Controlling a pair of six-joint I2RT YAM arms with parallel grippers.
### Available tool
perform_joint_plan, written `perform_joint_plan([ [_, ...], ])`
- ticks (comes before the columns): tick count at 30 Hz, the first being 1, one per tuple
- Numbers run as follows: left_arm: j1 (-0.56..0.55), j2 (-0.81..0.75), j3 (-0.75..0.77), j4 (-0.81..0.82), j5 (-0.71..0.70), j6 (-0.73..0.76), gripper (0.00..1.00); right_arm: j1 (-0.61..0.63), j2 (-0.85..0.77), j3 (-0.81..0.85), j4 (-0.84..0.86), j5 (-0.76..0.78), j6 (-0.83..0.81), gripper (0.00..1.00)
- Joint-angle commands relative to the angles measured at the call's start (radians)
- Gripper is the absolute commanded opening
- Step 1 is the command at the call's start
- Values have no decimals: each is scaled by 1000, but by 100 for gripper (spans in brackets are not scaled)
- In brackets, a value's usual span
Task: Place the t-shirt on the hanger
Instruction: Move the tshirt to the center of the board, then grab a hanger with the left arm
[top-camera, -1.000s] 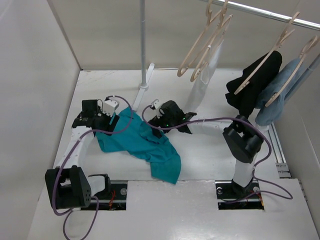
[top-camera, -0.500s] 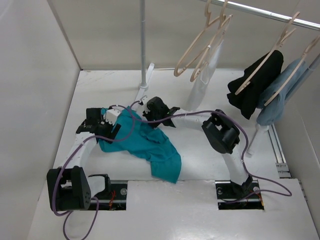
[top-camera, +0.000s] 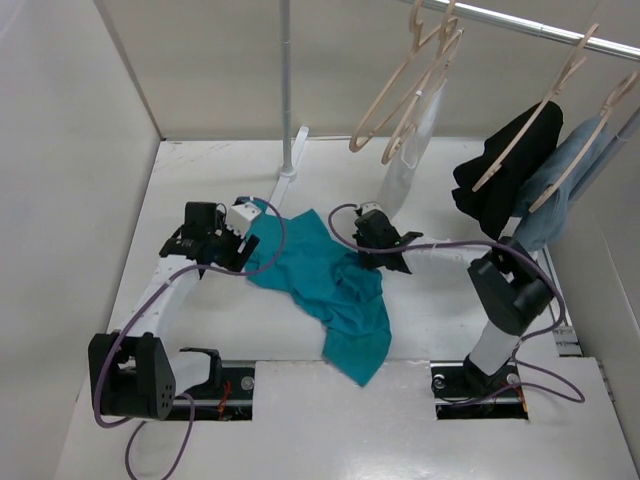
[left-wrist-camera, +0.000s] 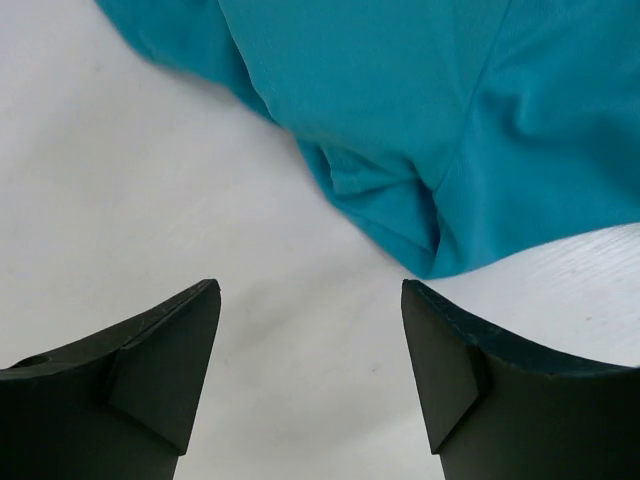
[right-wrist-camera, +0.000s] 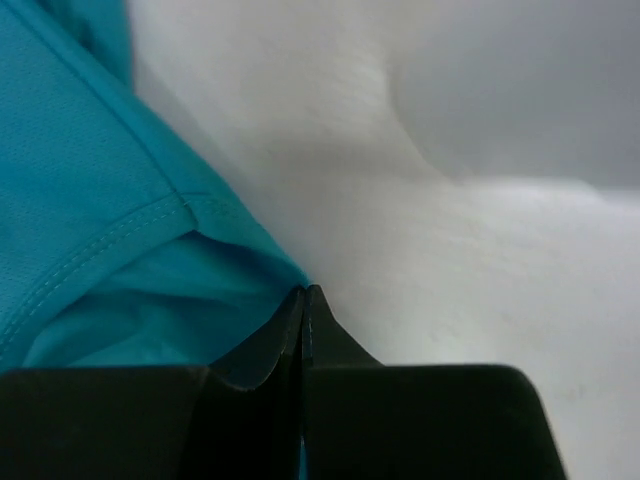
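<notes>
The t-shirt (top-camera: 325, 275) lies crumpled mid-table, teal and soft, spread wide at the back and narrowing to a folded tail towards the near edge. A stitched hem shows along one fold. The right gripper (right-wrist-camera: 305, 300) is closed tight, pinching the shirt's right edge. The left gripper (left-wrist-camera: 310, 290) stands wide apart, holding nothing, over bare table just beside a sleeve. The table (top-camera: 200, 160) is white and matte, with plain pale walls on three sides. Above the far right, the hanger (top-camera: 385, 100) hangs bare from a metal rail (top-camera: 540, 28), near a black garment (top-camera: 500, 180) and a grey-blue garment (top-camera: 555, 190).
</notes>
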Motion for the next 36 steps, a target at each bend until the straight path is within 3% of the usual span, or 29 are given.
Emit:
perform_joint_plan([
  [1, -46, 14, 88, 2, 55, -40, 70, -33, -73, -107, -58, 80, 111, 0],
  [4, -80, 25, 128, -7, 55, -55, 70, -43, -107, -135, -43, 89, 60, 0],
  [5, -91, 25, 153, -18, 55, -55, 70, -29, -107, -135, -43, 89, 33, 22],
  [9, -91, 14, 226, -29, 55, -55, 70, 88, -140, -92, -90, 202, -10, 77],
  [12, -109, -27, 335, -20, 65, -40, 70, 99, -189, -112, -80, 187, 10, 86],
  [19, -143, 34, 758, -102, 292, -99, 69, 109, -277, -146, -80, 164, 23, 86],
  [23, -204, 113, 985, -124, 361, -204, 75, 131, -286, -146, -101, 164, 13, 86],
  [29, -347, 294, 1387, -152, 279, -300, 81, 140, -304, -182, -92, 143, 44, 86],
  [32, -379, 463, 1605, -188, 256, -389, 81, 151, -305, -204, -92, 143, 53, 86],
  [33, -407, 541, 1654, -188, 256, -399, 80, 151, -314, -204, -92, 143, 62, 86],
  [36, -456, 586, 1695, -137, 155, -388, 79, 160, -327, -213, -106, 153, 71, 86],
])
